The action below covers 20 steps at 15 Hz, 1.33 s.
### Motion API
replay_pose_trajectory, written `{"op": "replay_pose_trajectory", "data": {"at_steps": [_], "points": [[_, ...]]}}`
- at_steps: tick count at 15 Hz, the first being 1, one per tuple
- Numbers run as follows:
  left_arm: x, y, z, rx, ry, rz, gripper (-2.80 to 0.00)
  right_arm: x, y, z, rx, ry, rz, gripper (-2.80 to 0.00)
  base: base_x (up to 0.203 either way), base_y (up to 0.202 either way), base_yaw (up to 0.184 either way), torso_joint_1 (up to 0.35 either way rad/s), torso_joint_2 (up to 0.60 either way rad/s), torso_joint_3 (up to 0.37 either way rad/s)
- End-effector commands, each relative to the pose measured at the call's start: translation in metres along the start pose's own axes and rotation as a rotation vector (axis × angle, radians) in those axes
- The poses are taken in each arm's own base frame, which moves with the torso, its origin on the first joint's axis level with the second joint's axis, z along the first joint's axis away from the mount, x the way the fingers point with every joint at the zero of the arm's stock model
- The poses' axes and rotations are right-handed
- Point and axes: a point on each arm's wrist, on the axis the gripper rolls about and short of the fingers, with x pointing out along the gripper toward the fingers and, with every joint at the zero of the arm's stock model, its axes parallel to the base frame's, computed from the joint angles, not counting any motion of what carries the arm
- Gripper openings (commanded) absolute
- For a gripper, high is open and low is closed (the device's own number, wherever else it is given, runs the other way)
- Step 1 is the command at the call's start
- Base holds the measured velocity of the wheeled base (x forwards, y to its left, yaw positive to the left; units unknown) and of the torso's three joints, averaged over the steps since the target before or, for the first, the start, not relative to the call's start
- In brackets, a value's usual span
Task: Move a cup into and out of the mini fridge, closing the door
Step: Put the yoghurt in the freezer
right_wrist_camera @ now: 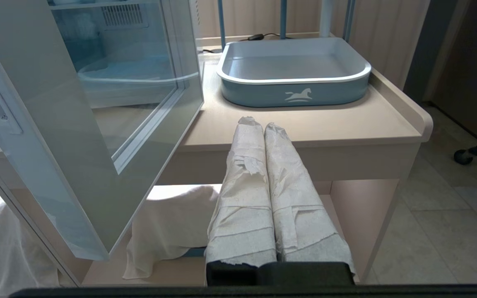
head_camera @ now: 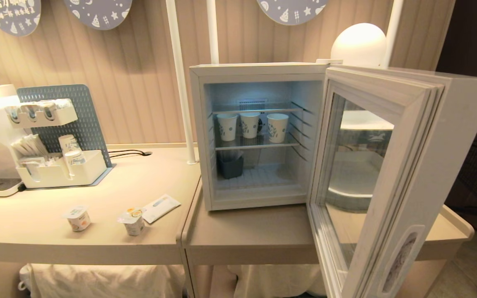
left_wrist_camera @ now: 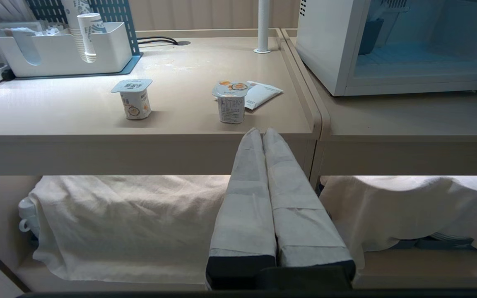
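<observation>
Cups point(head_camera: 250, 125) stand upright, three in a row, on the middle wire shelf of the mini fridge point(head_camera: 259, 74), its door point(head_camera: 387, 174) swung wide to the robot's right; neither arm shows.

Left gripper point(left_wrist_camera: 261, 131), jaws together, hangs below the counter edge, the fridge cavity ahead and rightward.

Right gripper point(right_wrist_camera: 259, 123), jaws together, sits beyond the open door, which stands between it and the cups, so the left looks better placed.

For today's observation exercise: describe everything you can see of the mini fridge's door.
The door is swung wide open, hinged on the right side of the mini fridge. It has a thick white frame round a large clear glass window, through which a blue tray on the counter behind shows. Nothing touches it; both grippers stay clear.
</observation>
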Motion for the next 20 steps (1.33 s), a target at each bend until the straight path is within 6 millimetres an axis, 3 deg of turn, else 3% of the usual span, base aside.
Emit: {"op": "replay_pose_trajectory", "data": {"at_steps": [1, 6, 16, 20], "points": [[0.0, 0.0, -0.0004, 0.0, 0.0, 0.0, -2.8, 0.0001, 0.0, -0.0004, 0.0, 0.001, 0.0, -2.8, 0.0, 0.0, 0.0, 0.0, 0.0, 0.0], [0.0, 0.0, -0.0004, 0.009, 0.0, 0.0, -2.8, 0.0001, 0.0, -0.0004, 0.0, 0.001, 0.0, -2.8, -0.012, 0.0, 0.0, 0.001, 0.0, 0.001], [0.0, 0.0001, -0.0004, 0.006, 0.0, 0.001, -2.8, 0.0002, 0.0, -0.0004, 0.0, 0.003, 0.0, -2.8, -0.185, 0.0, 0.001, 0.003, 0.01, 0.002], [0.0, 0.0001, -0.0004, 0.01, 0.0, 0.001, -2.8, 0.0001, 0.0, 0.0001, 0.0, 0.001, 0.0, -2.8, -0.027, 0.0, 0.0, 0.0, 0.0, -0.001]]}}
